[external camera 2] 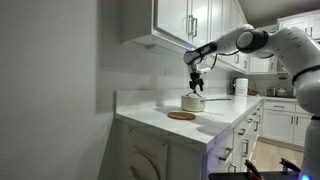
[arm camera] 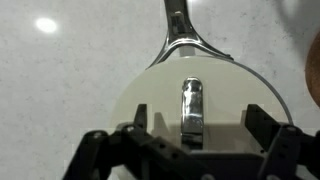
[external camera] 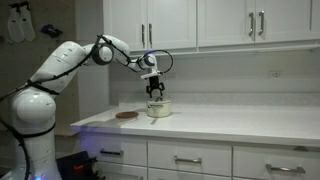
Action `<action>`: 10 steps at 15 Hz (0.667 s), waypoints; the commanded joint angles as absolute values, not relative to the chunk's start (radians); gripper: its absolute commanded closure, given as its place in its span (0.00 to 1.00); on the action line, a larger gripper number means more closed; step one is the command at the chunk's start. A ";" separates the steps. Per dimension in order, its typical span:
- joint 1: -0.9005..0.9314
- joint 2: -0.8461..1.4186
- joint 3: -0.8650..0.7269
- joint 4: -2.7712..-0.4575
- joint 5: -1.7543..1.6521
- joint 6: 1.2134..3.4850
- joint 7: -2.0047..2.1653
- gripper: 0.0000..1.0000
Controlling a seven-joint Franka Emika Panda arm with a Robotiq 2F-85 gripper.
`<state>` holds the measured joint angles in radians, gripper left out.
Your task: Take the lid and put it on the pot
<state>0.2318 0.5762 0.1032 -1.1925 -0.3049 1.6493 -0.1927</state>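
The gripper is hanging wide open, holding nothing, straddling the knob of the lid sitting on the pot, so it is probably best lifting straight up, avoiding nudging the lid askew.

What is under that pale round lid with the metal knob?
The small squat cream pot sits under the flat cream round lid. Its wall and a long shiny handle show. Whatever is inside the pot is hidden by the lid.
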 commanded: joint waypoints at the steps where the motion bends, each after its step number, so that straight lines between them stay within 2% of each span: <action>1: 0.233 0.536 0.106 -1.218 -0.310 1.668 -0.193 0.00; 8: 0.228 0.502 0.108 -1.242 -0.300 1.657 -0.190 0.00; 10: 0.209 0.472 0.111 -1.318 -0.278 1.753 -0.163 0.00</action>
